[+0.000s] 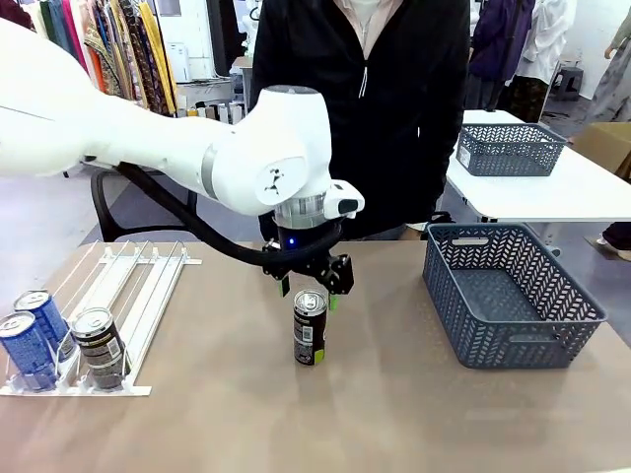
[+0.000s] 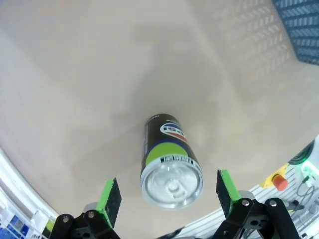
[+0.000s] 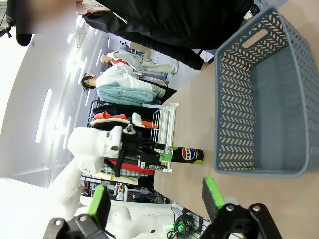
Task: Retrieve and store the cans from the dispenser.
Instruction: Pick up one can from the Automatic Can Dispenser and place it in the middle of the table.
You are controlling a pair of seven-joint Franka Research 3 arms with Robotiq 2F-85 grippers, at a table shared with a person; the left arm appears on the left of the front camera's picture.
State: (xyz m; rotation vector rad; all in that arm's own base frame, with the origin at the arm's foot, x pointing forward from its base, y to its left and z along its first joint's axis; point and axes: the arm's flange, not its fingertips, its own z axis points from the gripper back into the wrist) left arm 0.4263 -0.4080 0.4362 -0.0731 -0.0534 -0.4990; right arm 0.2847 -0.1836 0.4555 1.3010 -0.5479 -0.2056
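A black can (image 1: 310, 327) with a green band stands upright on the table's middle. My left gripper (image 1: 309, 282) hangs just above it, open, its green pads on either side of the can's top and apart from it. From the left wrist, the can (image 2: 169, 160) stands between the spread fingers (image 2: 110, 198) of my left gripper (image 2: 168, 193). The white dispenser (image 1: 148, 286) lies at the left front, with two blue cans (image 1: 44, 321) and a dark can (image 1: 99, 347) at its near end. My right gripper (image 3: 155, 199) is open and holds nothing; its view shows the can (image 3: 187, 155) and dispenser (image 3: 167, 124) far off.
A grey-blue lattice basket (image 1: 513, 340) sits on the table's right side, seen close in the right wrist view (image 3: 234, 94). A person in black stands at the far edge behind the can. A second basket (image 1: 511, 150) rests on another table behind.
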